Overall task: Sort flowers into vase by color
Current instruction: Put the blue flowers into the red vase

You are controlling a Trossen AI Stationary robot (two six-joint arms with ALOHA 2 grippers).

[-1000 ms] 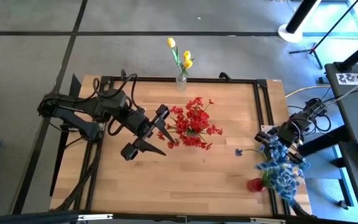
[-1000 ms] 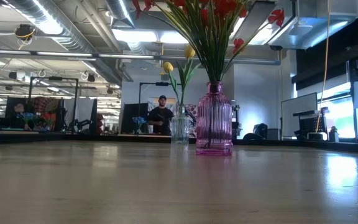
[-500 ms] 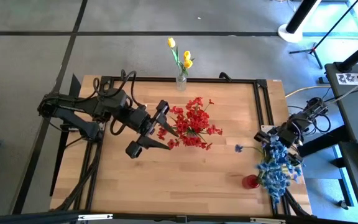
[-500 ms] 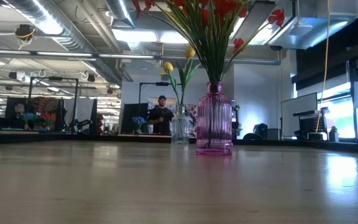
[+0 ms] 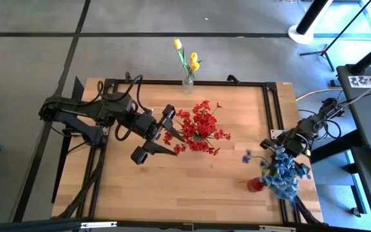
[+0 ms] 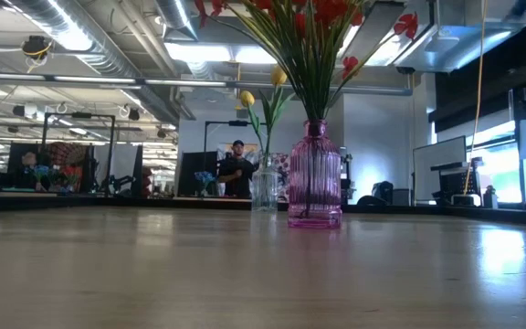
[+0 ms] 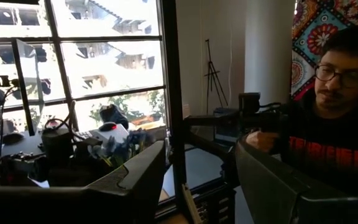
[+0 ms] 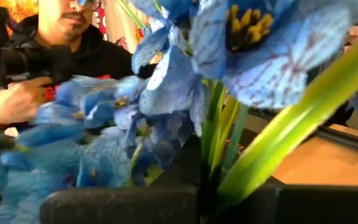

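Pink glass vase at mid-table is filled with the red flowers; just left of them the left gripper is held with fingers spread. Yellow tulips are kept in a clear vase at the far edge. Near the right edge, blue flowers are pinched by the right gripper, beside a small red vase

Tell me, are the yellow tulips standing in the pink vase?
No, in the low view the yellow tulips stand in a clear glass vase, while the pink vase holds red flowers.
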